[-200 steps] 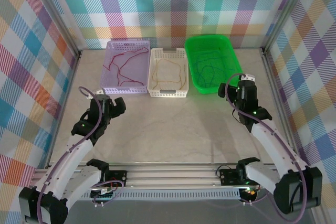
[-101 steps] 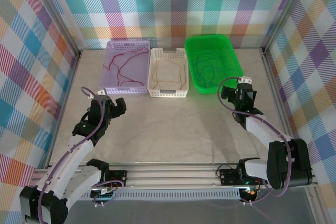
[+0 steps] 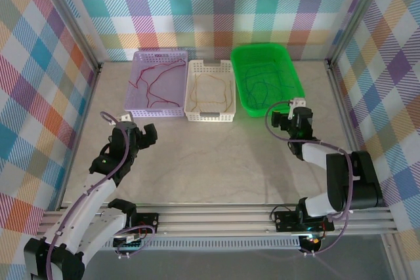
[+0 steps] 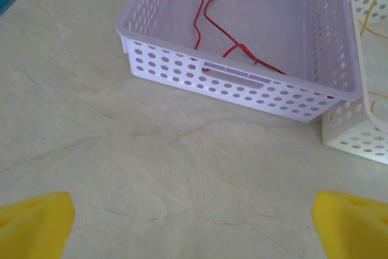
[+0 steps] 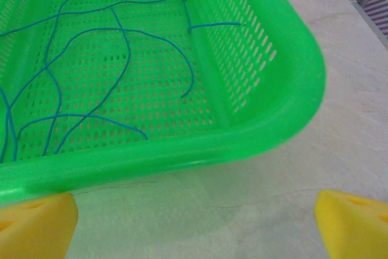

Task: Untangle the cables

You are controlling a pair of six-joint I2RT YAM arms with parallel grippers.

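The cables lie apart in three baskets at the back of the table. A red cable (image 3: 152, 86) (image 4: 209, 16) curls in the purple basket (image 3: 155, 113) (image 4: 242, 89). A yellow cable (image 3: 209, 75) (image 4: 365, 19) loops in the white basket (image 3: 210, 118) (image 4: 357, 131). A blue cable (image 3: 262, 86) (image 5: 124, 47) sprawls in the green basket (image 3: 298, 86) (image 5: 182, 159). My left gripper (image 3: 149, 132) (image 4: 194, 222) is open over bare table in front of the purple basket. My right gripper (image 3: 283, 115) (image 5: 194, 222) is open, empty, just short of the green basket's near right corner.
Aluminium posts and checked cloth walls close the table on three sides. Thick purple-grey cables run along both arms. A marble-patterned tabletop (image 3: 216, 162) stretches between the baskets and the arm bases.
The right arm has lowered its gripper near the green basket's near corner. The left arm has barely shifted. Both grippers stay open.
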